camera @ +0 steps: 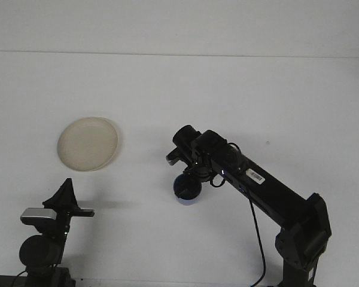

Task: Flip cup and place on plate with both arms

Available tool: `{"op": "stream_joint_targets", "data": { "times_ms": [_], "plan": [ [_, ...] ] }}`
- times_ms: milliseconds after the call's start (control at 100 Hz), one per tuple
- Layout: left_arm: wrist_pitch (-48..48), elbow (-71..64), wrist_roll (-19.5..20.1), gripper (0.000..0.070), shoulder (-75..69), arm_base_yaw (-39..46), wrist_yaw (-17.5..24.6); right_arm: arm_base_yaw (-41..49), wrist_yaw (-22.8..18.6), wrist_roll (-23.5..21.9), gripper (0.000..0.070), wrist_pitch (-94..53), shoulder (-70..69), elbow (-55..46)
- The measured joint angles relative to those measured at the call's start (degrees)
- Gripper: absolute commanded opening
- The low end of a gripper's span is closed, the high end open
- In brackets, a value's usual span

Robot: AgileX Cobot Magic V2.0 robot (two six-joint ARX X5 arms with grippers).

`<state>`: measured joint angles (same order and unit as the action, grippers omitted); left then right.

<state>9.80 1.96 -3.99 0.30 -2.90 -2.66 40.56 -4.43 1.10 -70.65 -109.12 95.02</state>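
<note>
A blue cup [186,192] hangs just under my right gripper [189,179] near the middle of the table, and the gripper is shut on it from above. The cup's dark inside seems to face the camera, with a blue rim showing along its lower edge. The right arm reaches in from the lower right. A round cream plate [88,143] lies flat on the white table at the left, well apart from the cup. My left gripper [66,192] stands at the lower left, pointing upward, below the plate and holding nothing that I can see.
The white table [239,95] stretches back to a pale wall. A black cable [258,239] hangs under the right arm. The left arm's base [40,251] sits at the bottom left edge.
</note>
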Motion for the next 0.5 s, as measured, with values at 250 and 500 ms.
{"op": "stream_joint_targets", "data": {
  "times_ms": [250,500],
  "plan": [
    [0.0,0.0,0.0,0.0012,0.0,0.0,0.0,-0.17,-0.02,0.0,0.0554,-2.19,-0.07,2.01],
    [0.0,0.0,0.0,0.0012,0.0,0.0,0.0,-0.94,-0.02,0.22,0.0554,-5.68,0.22,8.41]
  ]
}}
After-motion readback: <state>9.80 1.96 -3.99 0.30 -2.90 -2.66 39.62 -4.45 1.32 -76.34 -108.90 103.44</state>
